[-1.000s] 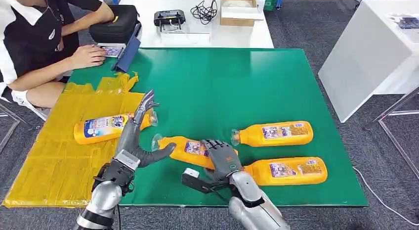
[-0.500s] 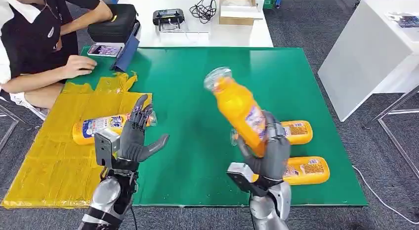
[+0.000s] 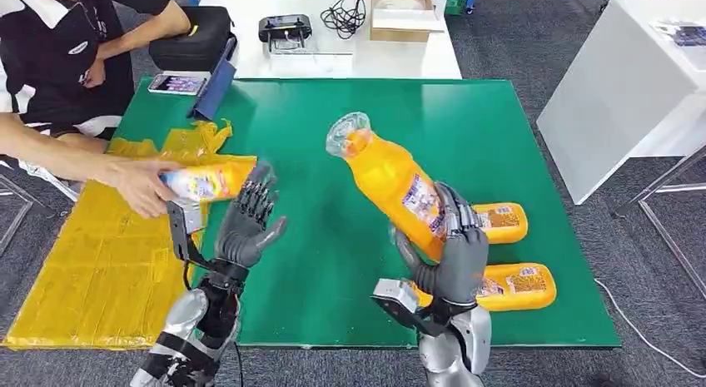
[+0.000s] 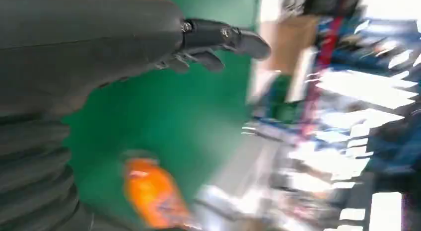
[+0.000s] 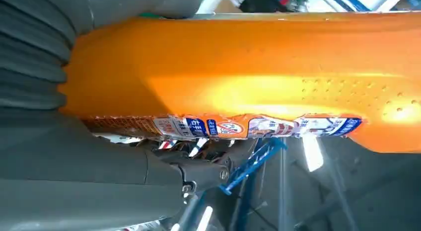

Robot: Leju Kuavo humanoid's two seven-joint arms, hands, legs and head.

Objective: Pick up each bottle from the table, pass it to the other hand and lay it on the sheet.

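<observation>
Bottle (image 3: pixel 400 191) sat tight in my right hand (image 3: pixel 454 250); my left hand (image 3: pixel 246 220) waited, fingers apart; two bottles (image 3: pixel 499 254) lay on the table

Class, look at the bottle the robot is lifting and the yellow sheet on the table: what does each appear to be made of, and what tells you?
Lifted bottle: likely opaque glossy plastic; the orange body looks solid, with glare and a printed label. Yellow sheet: probably thin plastic film; it looks creased and crumpled at one corner.
</observation>
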